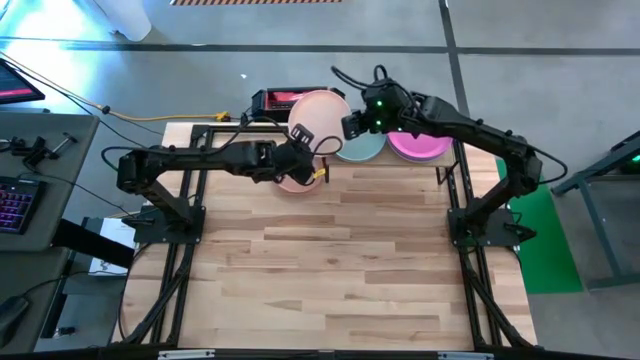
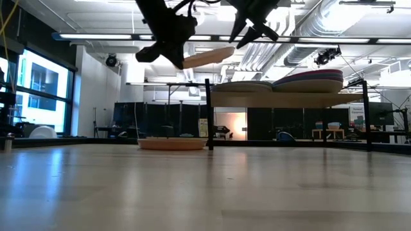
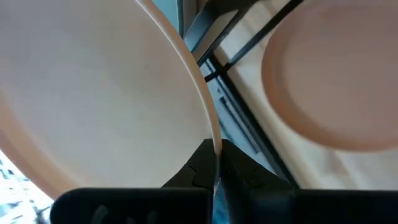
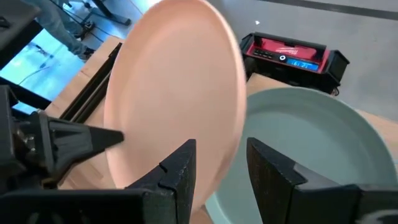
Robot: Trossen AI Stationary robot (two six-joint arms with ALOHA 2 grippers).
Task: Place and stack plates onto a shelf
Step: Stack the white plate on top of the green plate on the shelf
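Observation:
My left gripper (image 1: 303,137) is shut on a pale pink plate (image 1: 320,112) and holds it in the air near the shelf (image 2: 276,98). My right gripper (image 4: 221,168) is open beside the plate's opposite rim. Its fingers stand on either side of that rim, and I see no touch. A teal-green plate (image 1: 362,150) and a magenta plate (image 1: 418,146) lie flat on the shelf. A terracotta plate (image 1: 293,181) lies flat on the tabletop under my left gripper. My left gripper pinches the pale pink plate's rim (image 3: 215,147) between its two fingers, one finger on each face. The fingers come from the table's left, slanting down. The plate is lifted clear, tilted, and reaches out beyond the fingers toward the shelf (image 2: 207,56).
A red and black device (image 1: 275,98) sits beyond the table's far edge. Black frame posts (image 2: 208,115) stand at the shelf's side. The near half of the wooden tabletop (image 1: 340,270) is bare wood.

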